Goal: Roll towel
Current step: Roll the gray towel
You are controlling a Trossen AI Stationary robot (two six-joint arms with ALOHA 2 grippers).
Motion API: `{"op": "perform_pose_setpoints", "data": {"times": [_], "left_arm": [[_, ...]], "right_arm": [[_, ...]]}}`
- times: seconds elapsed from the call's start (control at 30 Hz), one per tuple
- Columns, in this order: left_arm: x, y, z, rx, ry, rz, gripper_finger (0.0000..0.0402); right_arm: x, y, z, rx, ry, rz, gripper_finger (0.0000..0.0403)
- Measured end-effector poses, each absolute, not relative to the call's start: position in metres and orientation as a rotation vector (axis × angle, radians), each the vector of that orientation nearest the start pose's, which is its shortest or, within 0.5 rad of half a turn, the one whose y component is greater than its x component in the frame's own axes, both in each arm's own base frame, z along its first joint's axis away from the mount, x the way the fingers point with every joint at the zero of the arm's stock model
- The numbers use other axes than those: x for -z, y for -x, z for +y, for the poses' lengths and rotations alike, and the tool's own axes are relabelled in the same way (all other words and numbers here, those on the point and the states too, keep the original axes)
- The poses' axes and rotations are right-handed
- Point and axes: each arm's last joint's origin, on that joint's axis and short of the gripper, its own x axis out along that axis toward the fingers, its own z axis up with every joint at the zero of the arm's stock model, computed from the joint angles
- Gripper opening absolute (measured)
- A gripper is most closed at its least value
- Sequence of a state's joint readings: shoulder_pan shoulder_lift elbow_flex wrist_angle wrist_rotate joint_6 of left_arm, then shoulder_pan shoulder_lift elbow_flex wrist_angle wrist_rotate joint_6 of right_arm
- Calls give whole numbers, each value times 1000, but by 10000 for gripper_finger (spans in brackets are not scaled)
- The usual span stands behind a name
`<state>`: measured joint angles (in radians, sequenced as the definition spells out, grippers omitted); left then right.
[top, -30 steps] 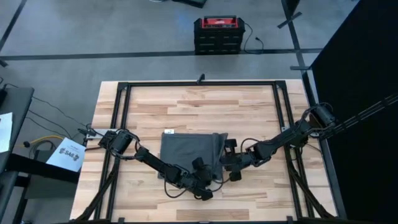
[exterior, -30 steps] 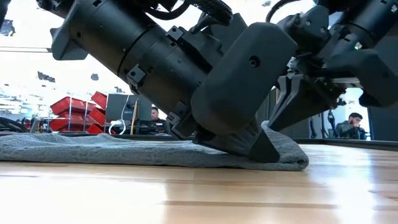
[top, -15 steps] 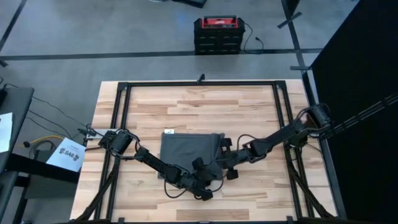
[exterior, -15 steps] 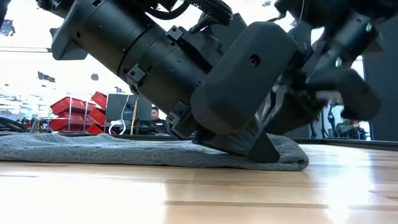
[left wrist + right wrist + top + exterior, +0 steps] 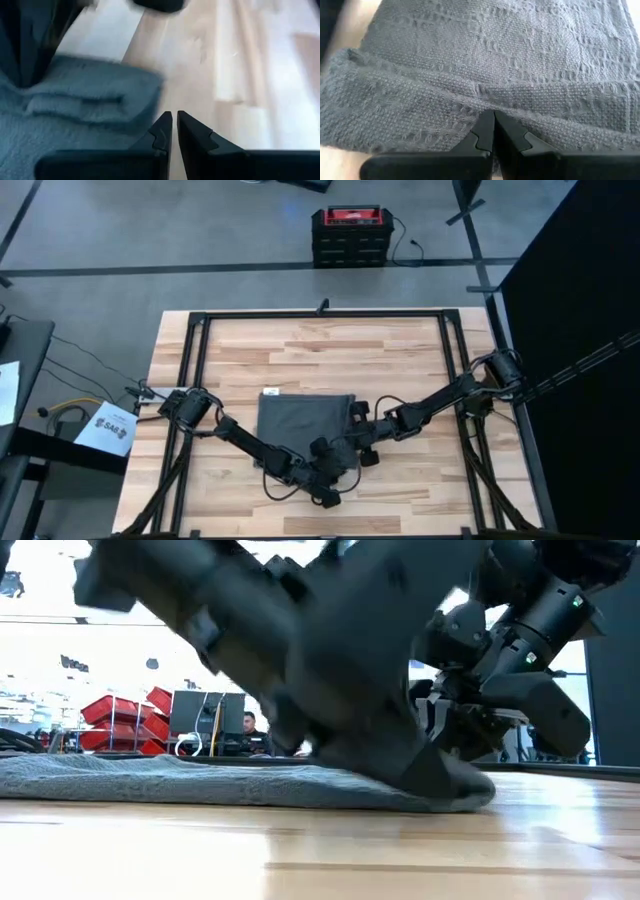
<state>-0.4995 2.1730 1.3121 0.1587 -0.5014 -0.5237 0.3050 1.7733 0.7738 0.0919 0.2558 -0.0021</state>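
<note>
The dark grey towel (image 5: 300, 420) lies flat at the table's middle, its white tag (image 5: 269, 392) at the far left corner. Its right edge is doubled into a low ridge (image 5: 470, 95). My right gripper (image 5: 353, 434) is shut, its tips at that ridge. My left gripper (image 5: 340, 460) is also shut, at the towel's near right corner (image 5: 135, 95). It is low over the cloth and blurred in the low view (image 5: 440, 775). My left gripper's shut tip is down at the towel's near right corner (image 5: 470, 788), slanting in from the near left. Blur hides whether it presses on the cloth. My right gripper's shut fingertips (image 5: 494, 120) butt against the doubled right edge (image 5: 490, 100), coming nearly level from the table's right. The towel stays on the table.
A black metal frame (image 5: 320, 313) runs around the tabletop. Bare wood lies beyond and to the right of the towel. A red and black case (image 5: 348, 225) stands on the floor past the far edge. People sit in the room behind (image 5: 250, 728).
My right gripper has gone toward the table's left and down, reaching the towel's right edge. My left gripper has shifted at the near right corner and is in motion now. The towel's main body has stayed in place.
</note>
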Motion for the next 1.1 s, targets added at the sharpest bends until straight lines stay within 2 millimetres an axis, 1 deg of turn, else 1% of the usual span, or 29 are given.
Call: {"op": "perform_pose_setpoints", "data": {"times": [0.1, 0.17, 0.3, 0.4, 0.43, 0.47, 0.57, 0.67, 0.73, 0.8, 0.87, 0.93, 1.0, 1.1], "left_arm": [[-130, -399, -198, -184, 174, 557, 15], [-130, -401, -191, -234, 142, 544, 15], [-122, -410, -171, -280, 118, 562, 15], [-109, -416, -158, -305, 108, 595, 15], [-102, -415, -156, -307, 97, 626, 15], [-99, -417, -154, -302, 112, 626, 15], [-97, -417, -154, -296, 130, 649, 15], [-96, -414, -156, -304, 131, 674, 15], [-96, -413, -157, -304, 127, 681, 15], [-95, -411, -158, -306, 124, 692, 15], [-93, -409, -158, -313, 126, 709, 15], [-91, -407, -159, -315, 127, 712, 15], [-90, -406, -160, -316, 123, 714, 15], [-90, -405, -162, -313, 122, 714, 15]], "right_arm": [[-113, -303, 87, -43, 253, 874, 0], [-113, -303, 87, -43, 253, 875, 0], [-113, -302, 87, -43, 253, 875, 0], [-113, -302, 87, -39, 245, 877, 0], [-113, -302, 87, -39, 244, 878, 0], [-112, -302, 87, -37, 245, 881, 0], [-112, -302, 87, -37, 247, 884, 0], [-117, -301, 87, -44, 258, 872, 0], [-127, -298, 85, -34, 271, 856, 0], [-142, -294, 82, 25, 309, 830, 0], [-153, -286, 74, 102, 347, 858, 0], [-159, -278, 65, 152, 357, 907, 0], [-158, -270, 56, 185, 336, 943, 0], [-144, -263, 45, 217, 323, 989, 0]]}}
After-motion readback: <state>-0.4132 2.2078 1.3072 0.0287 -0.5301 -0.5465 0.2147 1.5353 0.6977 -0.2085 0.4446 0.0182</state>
